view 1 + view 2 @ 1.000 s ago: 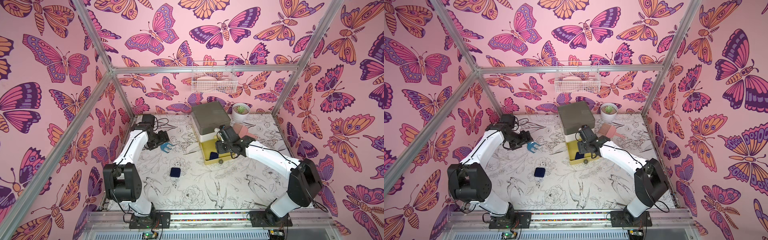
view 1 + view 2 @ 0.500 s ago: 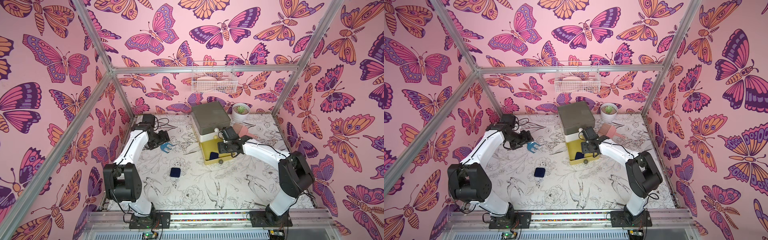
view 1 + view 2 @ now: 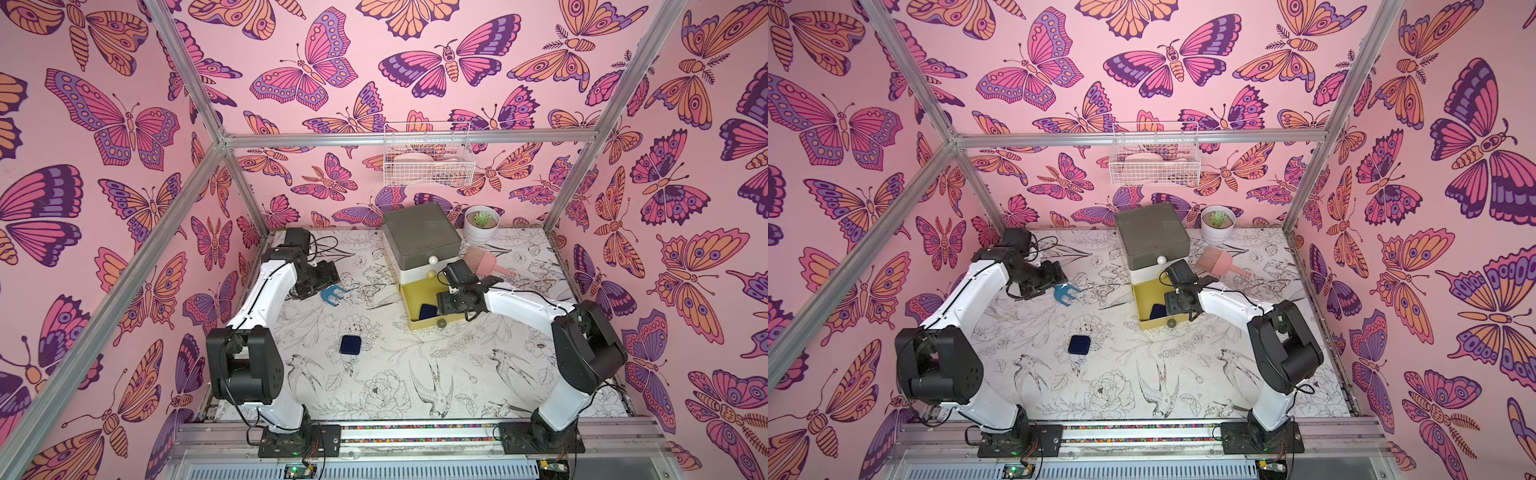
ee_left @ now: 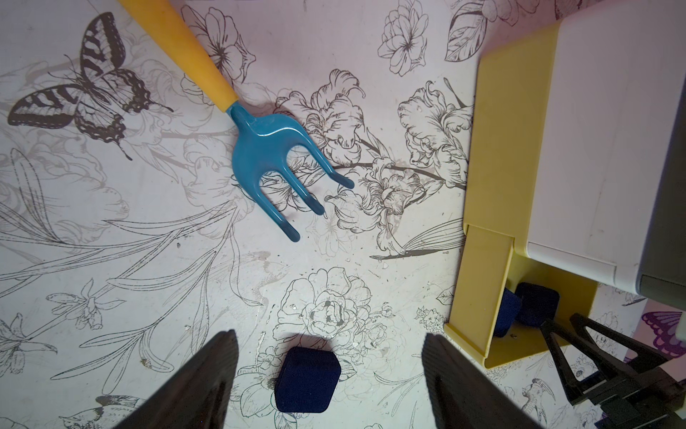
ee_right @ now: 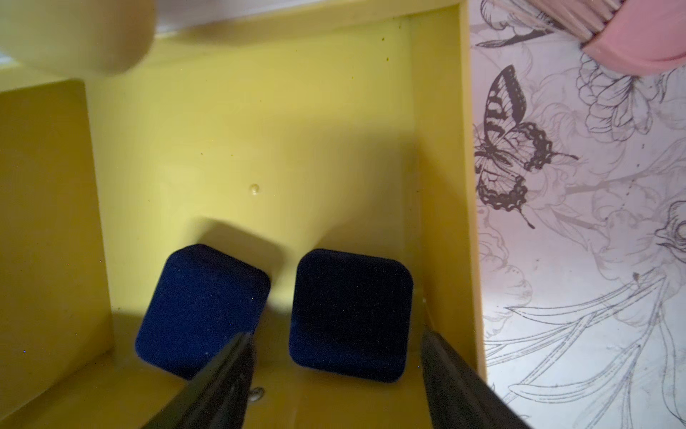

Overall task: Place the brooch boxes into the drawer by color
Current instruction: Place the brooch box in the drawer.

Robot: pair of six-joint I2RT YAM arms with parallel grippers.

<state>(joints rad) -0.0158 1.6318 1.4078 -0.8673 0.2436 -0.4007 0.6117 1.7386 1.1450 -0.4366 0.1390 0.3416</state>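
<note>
Bench (image 3: 415,374) printed with black line drawings of flowers and birds carries everything. The drawer chest (image 3: 422,241) stands at its far edge, a little right of the middle: olive-green tier on top, white in the middle, and the yellow bottom drawer (image 3: 409,297) pulled out toward the near edge. A white wire basket (image 3: 428,153) hangs on the back wall above the chest, and what lies in it is too pale to make out. A white pot (image 3: 481,228) with a small green plant sits just right of the chest at the far edge. A pink brush (image 3: 482,262) lies in front of the pot, near the chest's right side. A blue fork tool (image 4: 271,148) with a yellow handle lies toward the left edge, under the left arm's wrist. The left gripper (image 4: 328,336) hangs over the bench released, jaws wide apart with nothing between them. The right gripper (image 5: 336,333) reaches into the open yellow drawer, jaws parted to either side of a navy brooch box (image 5: 350,315) with a gap showing at each finger, so it is let go. A second navy box (image 5: 202,308) rests just beside it on the drawer floor. A third navy box (image 3: 350,344) lies alone mid-bench, well apart from the chest.
</note>
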